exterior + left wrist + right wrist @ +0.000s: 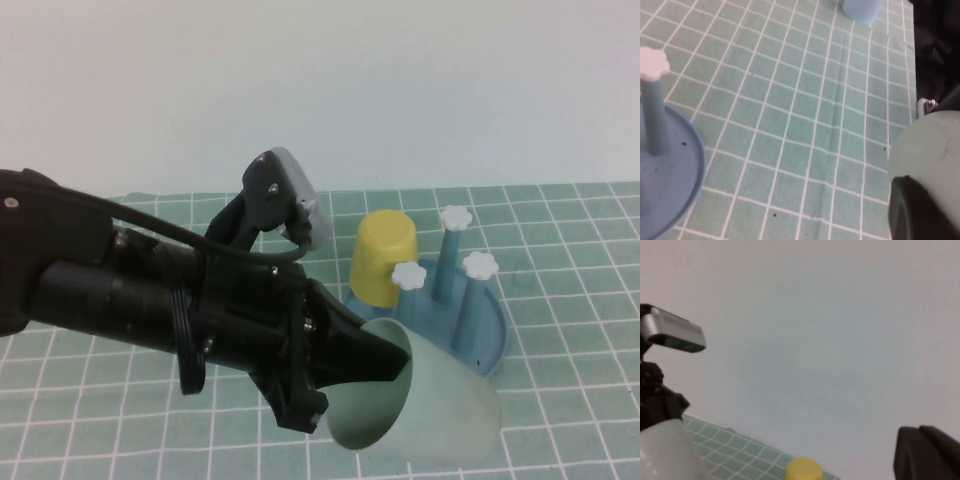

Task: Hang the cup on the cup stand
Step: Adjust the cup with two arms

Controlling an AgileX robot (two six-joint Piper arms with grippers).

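- The left arm (130, 290) fills the whole left half of the high view, reaching in toward bottom centre.
- The cup (430, 405), pale mint, sits at the bottom centre-right of the frame, tipped on its side with the mouth facing the arm. It looks lifted off the green checked mat (570, 300), though I can't be sure.
- The left gripper (385, 362) is clamped nearly closed on the cup's rim, one finger inside the mouth and one outside as far as I can see.
- The cup stand (478, 335), blue, is just above and behind the cup at centre-right. A yellow cup (384, 258) already sits upside down on one peg.
- Three white flower knobs (456, 217) are free.
- Right gripper (927, 452): only a dark bit shows in the lower right corner of its own wrist view, closed and empty, on the move.
- My read is we're mid-carry. Next the right gripper needs to open and come in to take the cup from the left.
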